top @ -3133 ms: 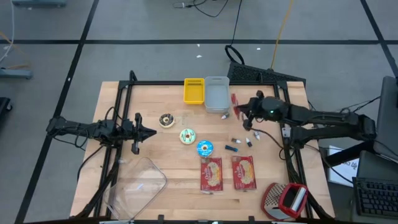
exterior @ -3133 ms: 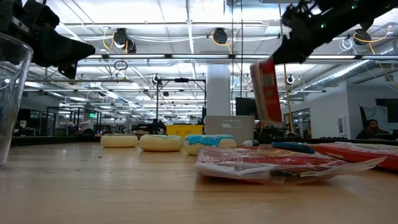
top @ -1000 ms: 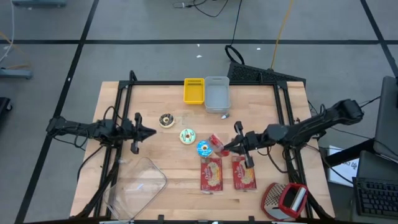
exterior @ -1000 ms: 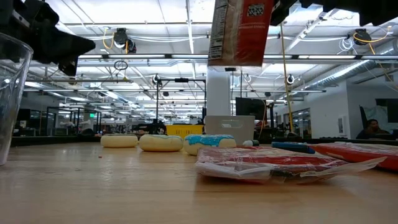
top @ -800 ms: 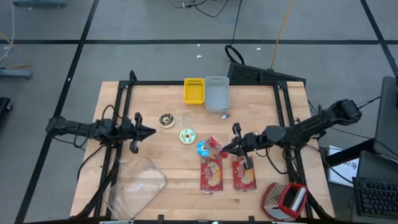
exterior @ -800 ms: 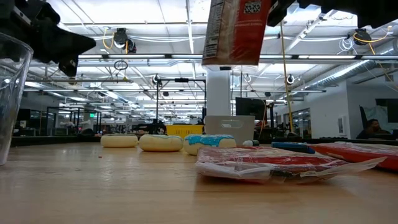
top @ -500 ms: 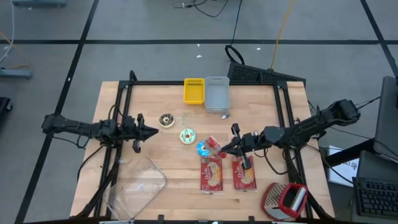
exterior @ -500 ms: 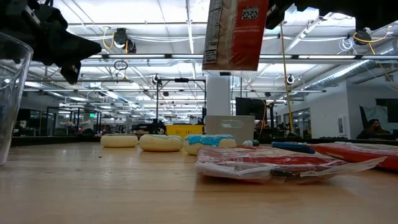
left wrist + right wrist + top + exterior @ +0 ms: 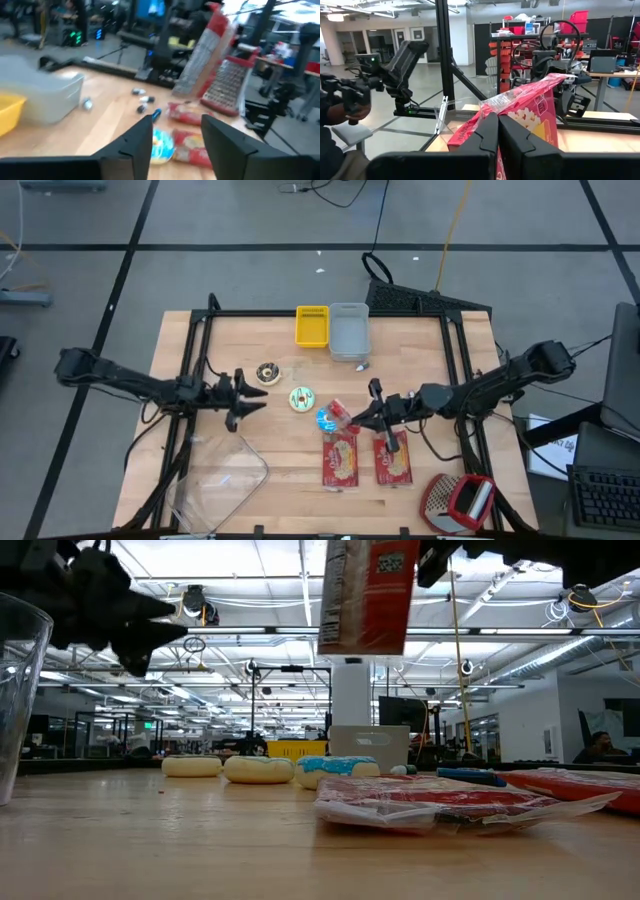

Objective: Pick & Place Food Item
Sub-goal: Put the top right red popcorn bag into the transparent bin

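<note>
Your wooden table (image 9: 280, 445) is carrying three donuts (image 9: 301, 398), two flat snack packets (image 9: 340, 458), and a yellow bin (image 9: 312, 326) touching a grey bin (image 9: 348, 330). A clear container (image 9: 225, 475) and grater (image 9: 458, 500) are sitting at its near edge.

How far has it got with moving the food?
Done: the right gripper has picked up a red snack bag and holds it above the table. In hand: the left gripper is open, apart from the bag. Left: the bag has not been set down, and two packets lie flat near the donuts.
</note>
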`<action>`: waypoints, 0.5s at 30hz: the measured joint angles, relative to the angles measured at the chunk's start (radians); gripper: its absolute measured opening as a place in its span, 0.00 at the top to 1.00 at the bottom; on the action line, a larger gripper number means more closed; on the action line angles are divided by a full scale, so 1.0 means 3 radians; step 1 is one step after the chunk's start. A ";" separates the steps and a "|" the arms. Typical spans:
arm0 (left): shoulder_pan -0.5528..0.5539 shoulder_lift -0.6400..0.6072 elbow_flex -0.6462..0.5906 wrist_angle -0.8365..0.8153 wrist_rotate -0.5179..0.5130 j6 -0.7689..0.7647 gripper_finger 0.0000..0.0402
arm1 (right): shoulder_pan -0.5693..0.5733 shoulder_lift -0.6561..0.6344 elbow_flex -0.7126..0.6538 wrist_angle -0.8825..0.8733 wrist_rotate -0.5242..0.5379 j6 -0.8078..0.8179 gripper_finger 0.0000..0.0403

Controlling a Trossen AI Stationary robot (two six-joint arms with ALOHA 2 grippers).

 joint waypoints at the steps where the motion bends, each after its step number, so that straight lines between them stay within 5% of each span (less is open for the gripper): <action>1: 0.0000 0.0092 0.0033 0.0141 0.0055 0.0052 0.55 | 0.0000 0.0061 0.0047 -0.0009 0.0000 -0.0001 1.00; 15: 0.0005 0.1199 0.1325 0.0122 0.0779 0.0678 0.55 | -0.0032 0.0653 0.0668 -0.0241 -0.0275 -0.0003 1.00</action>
